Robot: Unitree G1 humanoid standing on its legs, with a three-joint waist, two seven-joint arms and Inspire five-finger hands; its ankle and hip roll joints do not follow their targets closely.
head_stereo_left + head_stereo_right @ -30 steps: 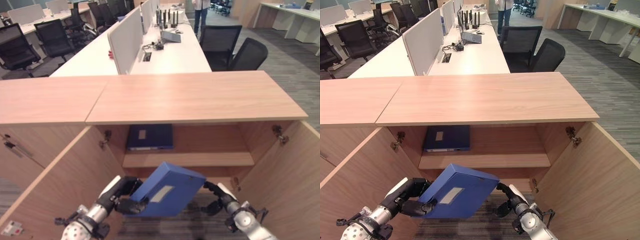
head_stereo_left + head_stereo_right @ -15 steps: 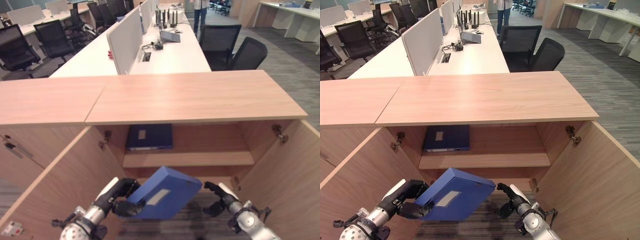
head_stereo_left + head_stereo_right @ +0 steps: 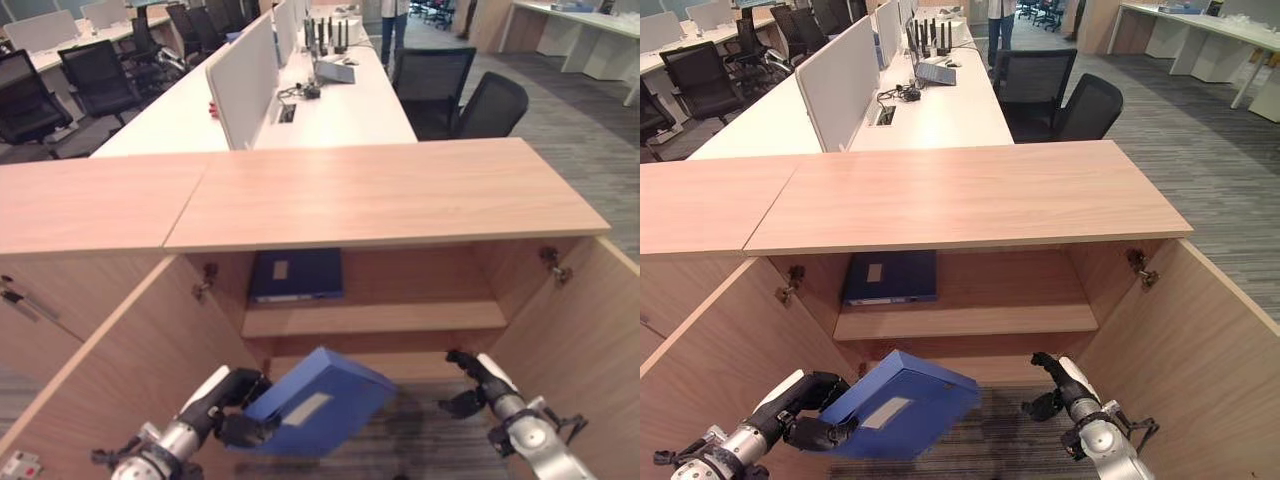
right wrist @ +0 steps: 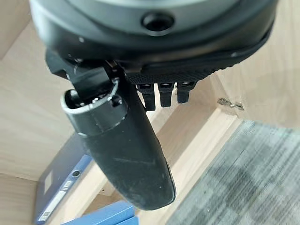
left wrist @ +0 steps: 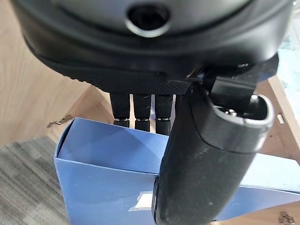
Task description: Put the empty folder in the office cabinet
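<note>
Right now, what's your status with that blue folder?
Left hand shut on blue folder, low before open cabinet. Right hand off it, holding nothing. Another folder lies on the shelf.

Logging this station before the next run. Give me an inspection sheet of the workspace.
Surface: wooden cabinet top, bare.
Job's things: blue folder, tilted, held in front of the open office cabinet, not yet on a shelf.
Clutter: second blue folder lying flat on the upper shelf.
Hands: left hand grips the tilted folder's edge; right hand apart from it, holding nothing.
Cables: nothing seen in the cabinet.
Surroundings: white desks, black office chairs, a person standing far back.
</note>
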